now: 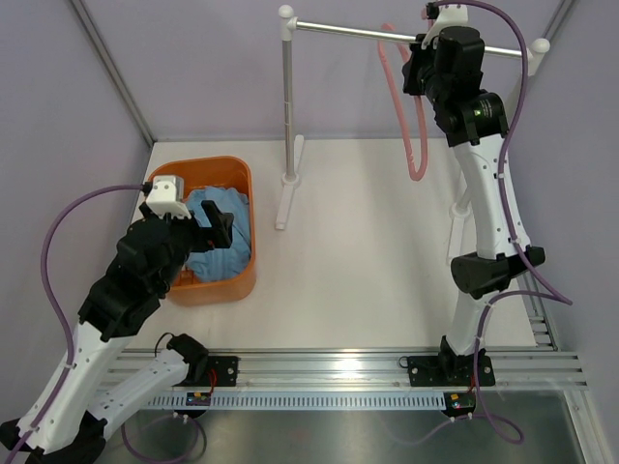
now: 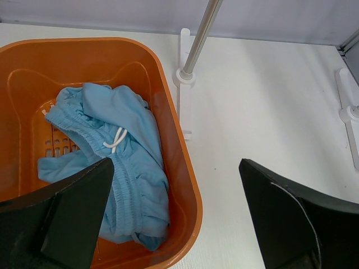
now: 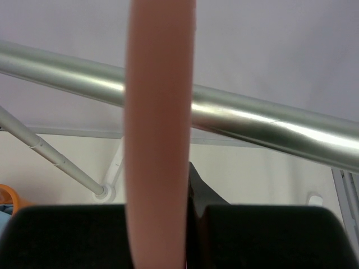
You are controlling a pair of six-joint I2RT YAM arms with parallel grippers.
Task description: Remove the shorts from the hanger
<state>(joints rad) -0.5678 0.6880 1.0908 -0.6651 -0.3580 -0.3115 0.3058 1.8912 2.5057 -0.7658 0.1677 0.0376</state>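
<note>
The sky-blue shorts (image 1: 221,235) lie crumpled in the orange basket (image 1: 243,180), also seen in the left wrist view (image 2: 118,162) with a white drawstring. My left gripper (image 1: 221,227) hovers over the basket's right side, jaws wide open and empty (image 2: 174,213). The pale-pink hanger (image 1: 414,126) hangs bare at the silver rail (image 1: 348,33). My right gripper (image 1: 418,68) is shut on the hanger near its top; in the right wrist view the pink bar (image 3: 160,134) fills the middle, clamped between the fingers.
The rail's upright post (image 1: 287,106) and white foot (image 1: 287,193) stand just right of the basket. A second rail foot (image 2: 348,112) lies at the right. Purple cables loop from both arms. A metal track runs along the table's near edge.
</note>
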